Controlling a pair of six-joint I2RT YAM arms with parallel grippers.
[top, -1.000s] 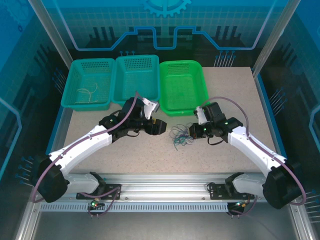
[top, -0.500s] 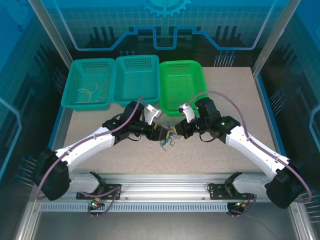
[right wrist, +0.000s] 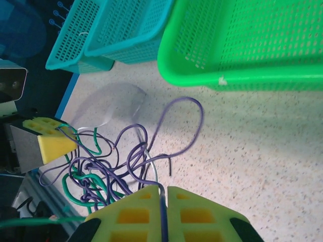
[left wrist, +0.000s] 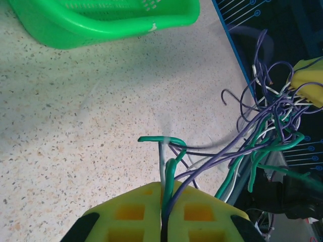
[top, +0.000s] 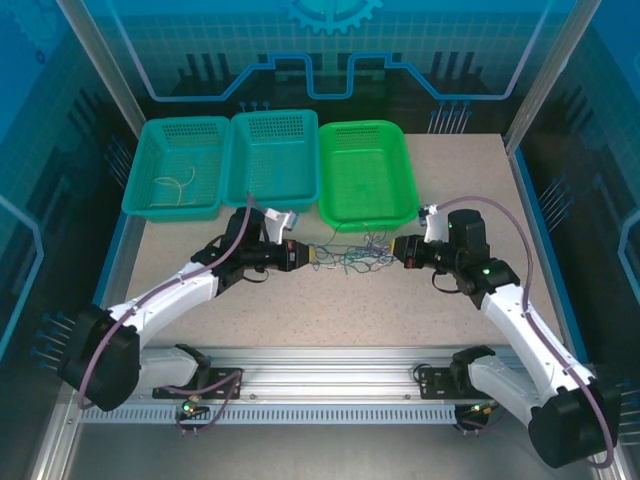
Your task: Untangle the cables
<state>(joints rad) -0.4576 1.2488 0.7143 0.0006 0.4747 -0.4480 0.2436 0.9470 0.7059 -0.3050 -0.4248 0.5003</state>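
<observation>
Speckled table [top: 300, 305]: leftmost teal basket [top: 170, 211] holds cream-white cables [top: 176, 186].

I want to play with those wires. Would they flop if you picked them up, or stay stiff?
Probably floppy but springy: the cables curl loosely between the left gripper and right gripper. Likely very light, being so thin. They'd probably snag, since the loops hook together.

- The left arm [top: 165, 295] and the right arm [top: 525, 320] are wearing smooth white shells on their long links, with black housings bulging at the joints.
- A purple-grey cable [top: 470, 203] is running along each arm.
- The left gripper [left wrist: 164, 194] and the right gripper [right wrist: 164, 194] are showing yellow fingers moulded with square recesses.
- A small green light [top: 487, 268] is glowing on the right arm's black housing.
</observation>
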